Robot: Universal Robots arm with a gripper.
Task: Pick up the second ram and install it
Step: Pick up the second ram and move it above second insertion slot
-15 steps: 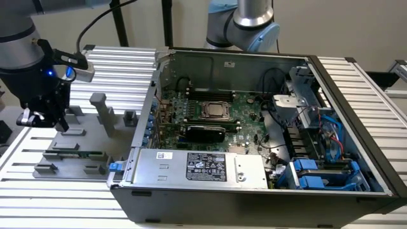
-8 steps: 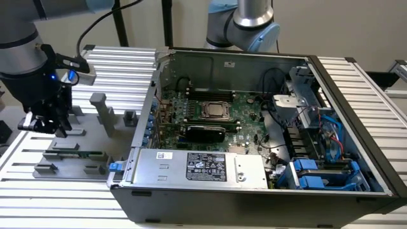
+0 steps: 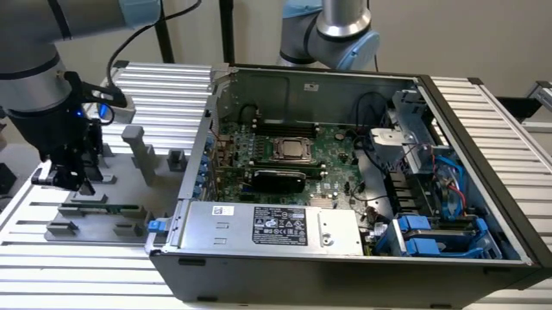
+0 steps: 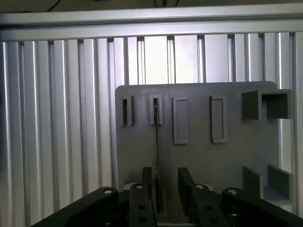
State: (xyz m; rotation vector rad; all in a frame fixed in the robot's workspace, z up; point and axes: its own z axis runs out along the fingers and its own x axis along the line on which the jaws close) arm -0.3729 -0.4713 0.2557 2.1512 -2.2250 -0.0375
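The second ram (image 4: 156, 137), being held on edge in the grey fixture (image 4: 199, 158) beneath the parted fingers (image 4: 188, 187) of the gripper (image 4: 164, 177), is being judged light, stiff and fragile, best pinched across its flat faces.

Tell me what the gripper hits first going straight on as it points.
Probably the second ram, edge-on in the grey fixture plate, lined up between the gripper's open fingers; depth is unclear.
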